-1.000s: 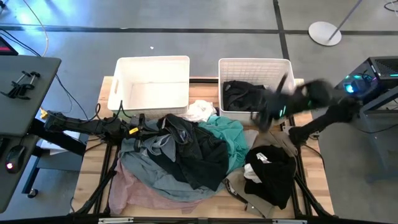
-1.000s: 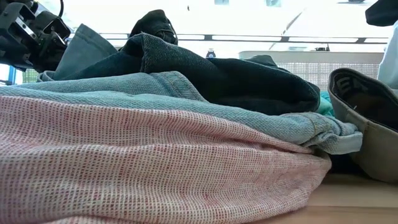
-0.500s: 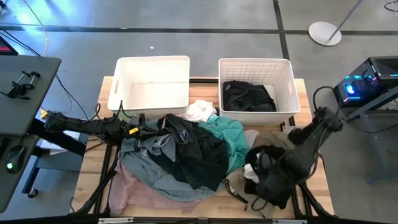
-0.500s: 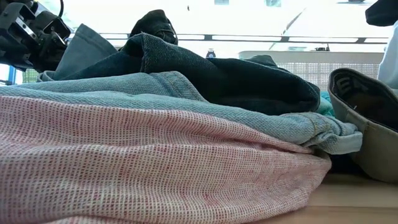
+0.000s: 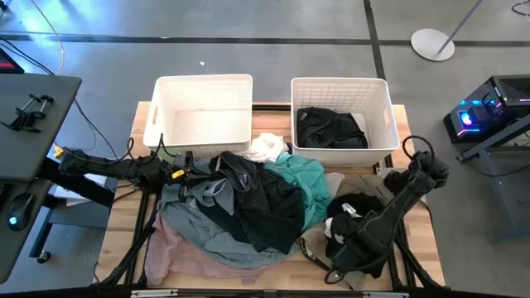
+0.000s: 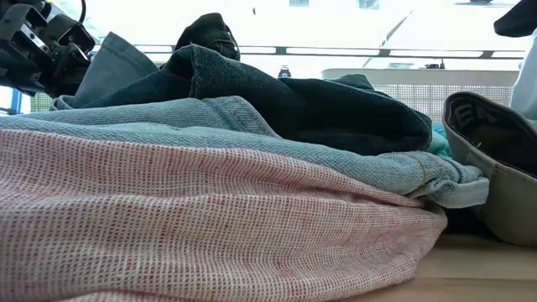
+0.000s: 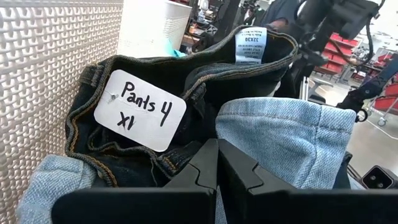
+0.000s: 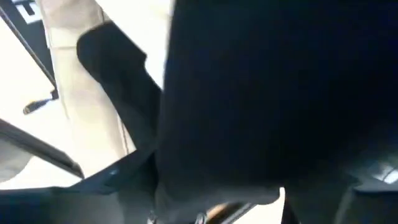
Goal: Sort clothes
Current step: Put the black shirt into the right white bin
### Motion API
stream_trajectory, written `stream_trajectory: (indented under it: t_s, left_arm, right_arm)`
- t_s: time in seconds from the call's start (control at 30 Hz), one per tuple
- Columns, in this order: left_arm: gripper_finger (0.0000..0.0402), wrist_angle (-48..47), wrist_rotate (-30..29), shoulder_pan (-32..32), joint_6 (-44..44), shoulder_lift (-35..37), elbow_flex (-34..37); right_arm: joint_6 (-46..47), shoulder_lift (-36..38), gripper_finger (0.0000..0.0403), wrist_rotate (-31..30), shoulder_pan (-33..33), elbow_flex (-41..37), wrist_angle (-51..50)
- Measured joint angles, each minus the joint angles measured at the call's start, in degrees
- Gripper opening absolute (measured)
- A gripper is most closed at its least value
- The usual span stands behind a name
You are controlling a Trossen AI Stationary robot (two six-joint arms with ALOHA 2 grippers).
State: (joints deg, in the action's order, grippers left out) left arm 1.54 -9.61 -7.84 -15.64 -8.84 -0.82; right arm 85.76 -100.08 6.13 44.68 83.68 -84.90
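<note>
The right gripper (image 5: 344, 263) is pressing into the black garment (image 5: 364, 217), its jaws partly open and closing, while the left gripper (image 7: 217, 163) is waiting shut beside the denim pants (image 7: 186, 81).

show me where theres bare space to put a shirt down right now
The left basket is bare inside. The right basket holds black clothes with a free strip beside them. Bare table runs along its left edge and right edge by the right hand. The clothes pile crowds the middle.

Heaped clothes (image 5: 248, 203) mid-table: dark denim over teal, grey-blue and pink; black garment (image 5: 331, 126) in basket.
</note>
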Motion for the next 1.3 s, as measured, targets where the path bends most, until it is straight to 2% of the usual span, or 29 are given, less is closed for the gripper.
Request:
stream_trajectory:
  t_s: [0.13, 0.3, 0.33, 0.4, 0.5, 0.63, 0.73, 0.83, 0.93, 1.03, 1.1, 1.2, 1.3]
  left_arm:
    - [0.0000, 0.02, -0.02, 0.00, -0.57, 0.02, 0.00]
    - [0.0000, 0.08, -0.02, -0.01, -0.80, 0.02, 0.00]
    - [0.0000, 0.13, -0.02, -0.01, -0.85, 0.02, 0.00]
    - [0.0000, 0.41, -0.02, -0.01, -1.61, 0.00, 0.00]
    - [0.0000, 1.62, -0.07, 0.00, -2.30, 0.00, 0.00]
    - [0.0000, 3.41, -0.09, 0.00, -2.30, 0.02, 0.00]
    - [0.0000, 4.42, -0.15, 0.00, -2.28, 0.00, 0.00]
    - [0.0000, 5.35, -0.17, 0.00, -2.29, 0.00, 0.00]
    - [0.0000, 6.05, -0.17, 0.00, -2.23, 0.02, 0.00]
    - [0.0000, 6.02, -0.17, -0.02, -2.19, 0.00, 0.00]
    - [0.0000, 6.00, -0.17, 0.00, -1.87, -0.09, 0.00]
    - [0.0000, 6.03, -0.17, -0.02, -1.77, -0.13, 0.00]
    - [0.0000, 6.03, -0.17, -0.02, -1.75, -0.15, 0.00]
  right_arm:
    - [-2.90, 0.00, 0.0169, -5.00, -1.61, 0.74, -2.91]
    - [-7.82, 0.61, 0.0036, -12.29, -3.86, 5.59, -5.11]
    - [-8.55, 0.68, 0.0019, -14.09, -4.54, 6.94, -5.05]
    - [-10.88, 0.96, 0.0013, -17.88, -6.06, 10.12, -5.13]
    - [-14.07, 1.08, 0.0027, -26.30, -8.47, 15.69, -5.24]
    - [-23.69, 1.08, 0.0013, -42.14, -11.84, 25.79, -4.67]
    - [-34.87, 1.08, 0.0006, -56.31, -13.84, 34.83, -0.59]
    - [-52.36, 1.11, 0.0011, -68.41, -14.78, 43.89, 10.69]
    - [-76.84, 1.19, 0.0008, -72.76, -15.10, 51.01, 29.91]
    - [-104.43, 3.11, 0.0004, -68.17, -15.63, 49.26, 58.84]
    - [-119.15, 3.80, 0.0004, -64.25, -15.57, 48.30, 73.56]
    - [-135.78, 3.95, 0.0004, -59.19, -16.42, 48.35, 90.77]
    - [-147.92, 4.03, 0.0004, -53.85, -18.06, 48.37, 103.47]
